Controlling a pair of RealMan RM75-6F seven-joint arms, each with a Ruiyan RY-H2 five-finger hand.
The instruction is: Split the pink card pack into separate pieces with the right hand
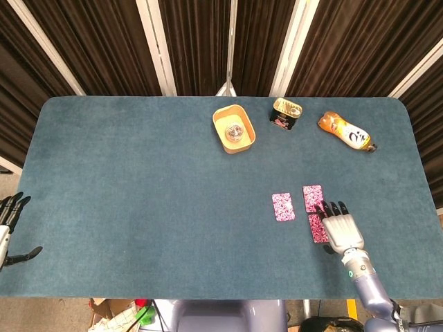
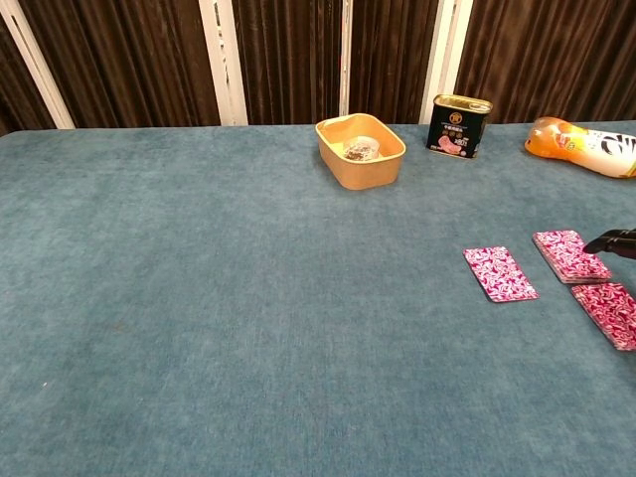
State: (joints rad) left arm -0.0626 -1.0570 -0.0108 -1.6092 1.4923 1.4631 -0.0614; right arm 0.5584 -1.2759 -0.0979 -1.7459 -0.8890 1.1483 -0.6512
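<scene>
The pink card pack lies flat on the teal table, right of centre. One single pink card lies just left of it. Another pink card lies flat on the near side of the pack. My right hand hovers beside that card's right edge, fingers stretched out toward the pack and holding nothing. The chest view shows only its dark fingertips, at the right edge. Off the table's near left corner, my left hand hangs with fingers spread and empty.
A tan bowl with a small object inside stands at the back centre. A black tin is to its right. An orange bottle lies on its side at the back right.
</scene>
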